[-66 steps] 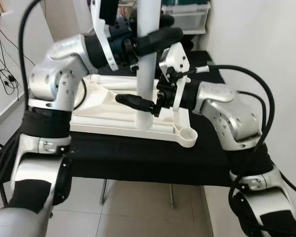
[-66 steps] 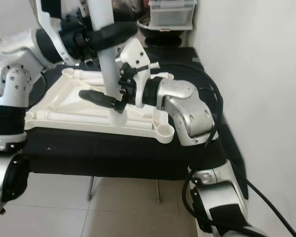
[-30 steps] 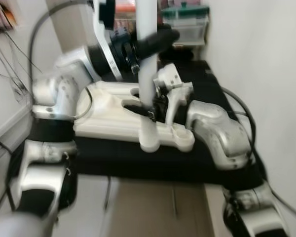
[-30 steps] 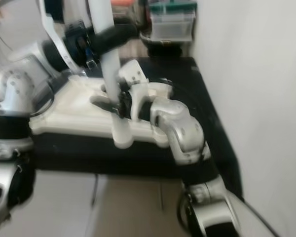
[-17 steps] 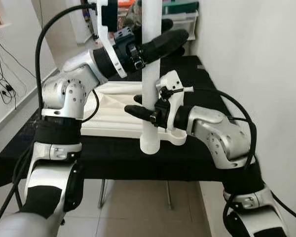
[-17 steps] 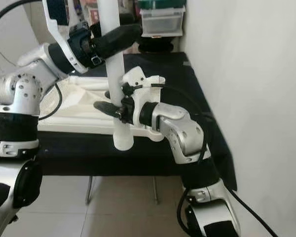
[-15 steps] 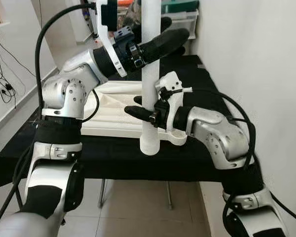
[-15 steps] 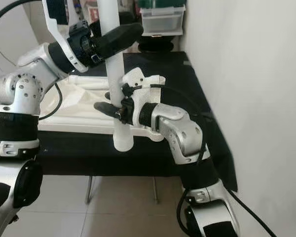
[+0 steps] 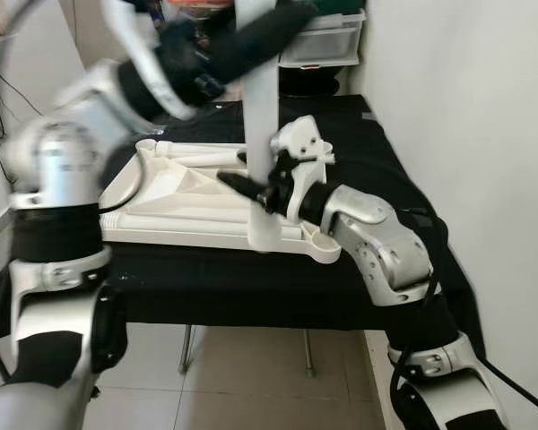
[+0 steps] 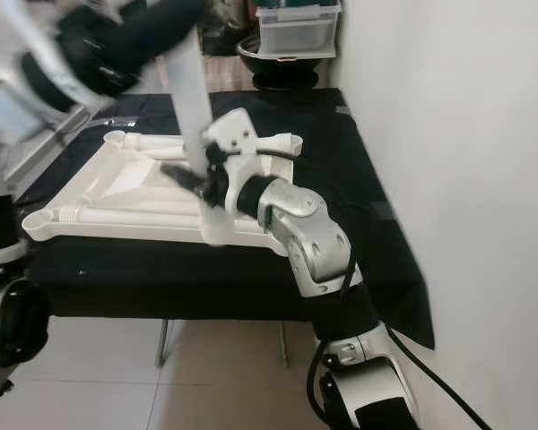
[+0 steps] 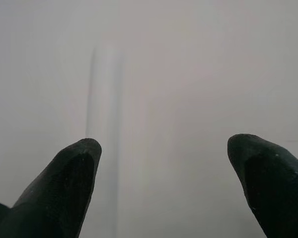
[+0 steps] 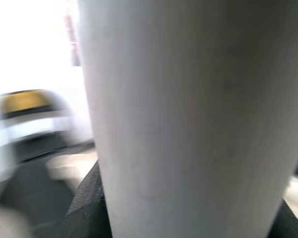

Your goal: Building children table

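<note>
White plastic table leg upright between right gripper fingers, over white plastic tabletop frame; left gripper above.

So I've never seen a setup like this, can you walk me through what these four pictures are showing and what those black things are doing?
This is a humanoid robot with two silver arms, each ending in two long black fingers. The two wide pictures come from the stereo camera on its head, looking down at a table under a black cloth. On it lies a white plastic tabletop, upside down, with round sockets at its corners. The other two pictures come from cameras on the wrists, looking along the fingers. The right gripper is closed on a white table leg that stands upright near the tabletop's front right corner; its wrist picture shows that leg close up. The left gripper, blurred, is up by the leg's top; its wrist picture shows its fingers spread apart.
</note>
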